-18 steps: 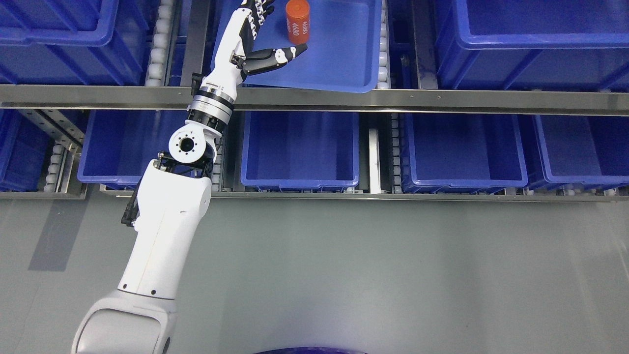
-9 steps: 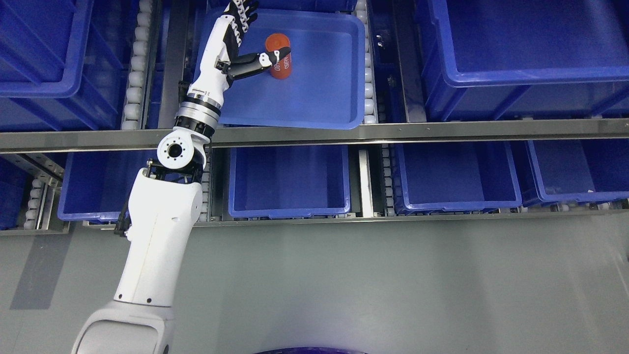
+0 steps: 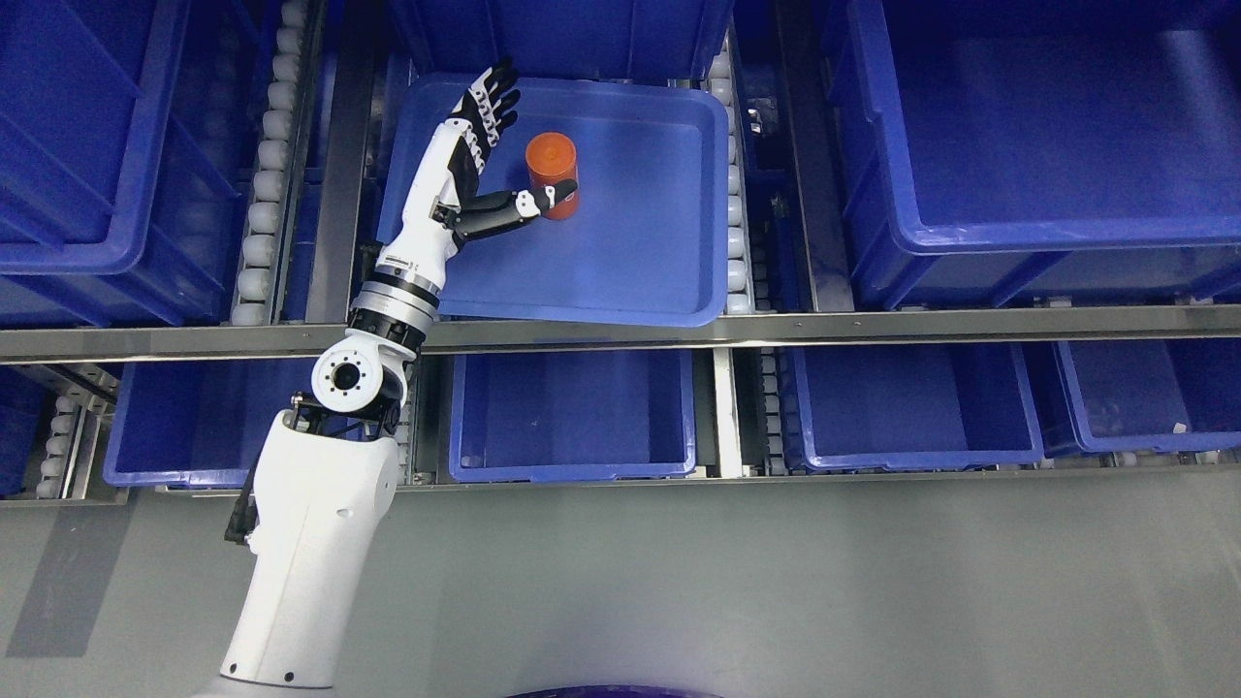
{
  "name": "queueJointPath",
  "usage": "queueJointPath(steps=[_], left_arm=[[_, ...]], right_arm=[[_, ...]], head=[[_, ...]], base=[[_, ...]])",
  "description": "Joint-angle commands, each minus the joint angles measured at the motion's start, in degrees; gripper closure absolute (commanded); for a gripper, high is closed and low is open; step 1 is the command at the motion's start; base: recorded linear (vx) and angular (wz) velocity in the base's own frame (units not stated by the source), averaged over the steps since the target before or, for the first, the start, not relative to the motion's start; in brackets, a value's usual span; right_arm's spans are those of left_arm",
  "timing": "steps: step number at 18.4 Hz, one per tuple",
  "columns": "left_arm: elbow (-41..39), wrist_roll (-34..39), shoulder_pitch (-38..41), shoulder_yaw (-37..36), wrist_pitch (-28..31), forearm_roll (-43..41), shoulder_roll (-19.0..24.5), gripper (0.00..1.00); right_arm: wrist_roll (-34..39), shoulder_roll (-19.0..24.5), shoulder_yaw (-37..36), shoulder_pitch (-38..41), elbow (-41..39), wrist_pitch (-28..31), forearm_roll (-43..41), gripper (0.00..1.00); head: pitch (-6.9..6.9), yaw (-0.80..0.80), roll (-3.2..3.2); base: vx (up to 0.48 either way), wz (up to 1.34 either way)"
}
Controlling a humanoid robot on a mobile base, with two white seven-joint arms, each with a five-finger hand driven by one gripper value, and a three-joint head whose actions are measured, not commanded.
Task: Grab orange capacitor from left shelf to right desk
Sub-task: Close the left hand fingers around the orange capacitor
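Note:
An orange cylindrical capacitor (image 3: 552, 173) stands upright in a shallow blue tray (image 3: 640, 252) on the upper shelf. My left hand (image 3: 509, 150) is inside the tray, just left of the capacitor. Its fingers (image 3: 493, 97) are spread and point up past the capacitor. Its thumb reaches right across the capacitor's lower front. The hand is open and holds nothing. My right arm is out of view.
Deep blue bins (image 3: 1028, 145) fill the upper shelf left and right of the tray. A metal shelf rail (image 3: 776, 328) runs across below the tray. Several blue bins (image 3: 572, 412) sit on the lower shelf. Grey floor (image 3: 727, 582) lies in front.
The camera has tilted up, so the whole shelf sits lower in the picture. My left hand has closed in beside the capacitor, its thumb now lying across the capacitor's lower front.

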Motion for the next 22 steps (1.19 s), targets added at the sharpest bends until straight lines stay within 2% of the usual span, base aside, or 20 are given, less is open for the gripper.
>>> queueJointPath(steps=[1,10,16,22], left_arm=[[1.1,-0.2,0.0,-3.9,-0.6,0.0,1.0,0.0],[9.6,0.1,-4.8,-5.8,0.1,-0.4,1.0,0.0],[12.0,-0.3,-6.1,-6.1,0.2,-0.4,1.0,0.07],[12.3,-0.4,-5.8,-5.7,0.1,-0.4,1.0,0.29]], right_arm=[[-0.2,-1.0,-0.6,-0.1,-1.9,0.0,0.3,0.0],[-0.2,-1.0,-0.6,-0.1,-1.9,0.0,0.3,0.0],[-0.2,-1.0,-0.6,-0.1,-1.9,0.0,0.3,0.0],[-0.2,-1.0,-0.6,-0.1,-1.9,0.0,0.3,0.0]], head=[[0.0,0.0,0.0],[0.0,0.0,0.0],[0.0,0.0,0.0],[0.0,0.0,0.0]], base=[[0.103,0.0],[0.024,0.0],[0.0,0.0],[0.0,0.0]])
